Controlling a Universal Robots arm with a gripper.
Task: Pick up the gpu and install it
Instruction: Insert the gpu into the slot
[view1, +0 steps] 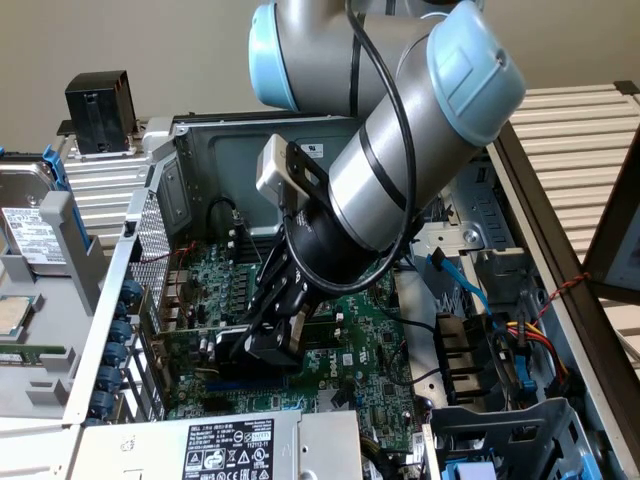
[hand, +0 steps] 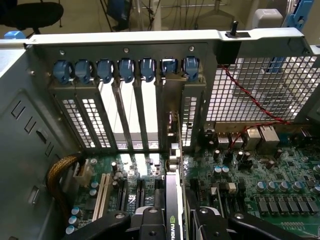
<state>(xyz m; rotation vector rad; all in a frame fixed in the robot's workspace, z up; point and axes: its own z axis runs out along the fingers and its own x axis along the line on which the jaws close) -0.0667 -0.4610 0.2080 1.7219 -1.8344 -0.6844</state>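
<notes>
Between my fingers: gpu, one, edge-up, hand clamped on it. Below the hand: motherboard. Ahead of the hand: rear slot openings. Risk, as I judge it: card tilted off its slot; pressing could bend bracket or board.

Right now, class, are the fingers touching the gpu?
Touching. The wrist view shows the fingers closed against both sides of the gpu, with no gap on either side.
</notes>
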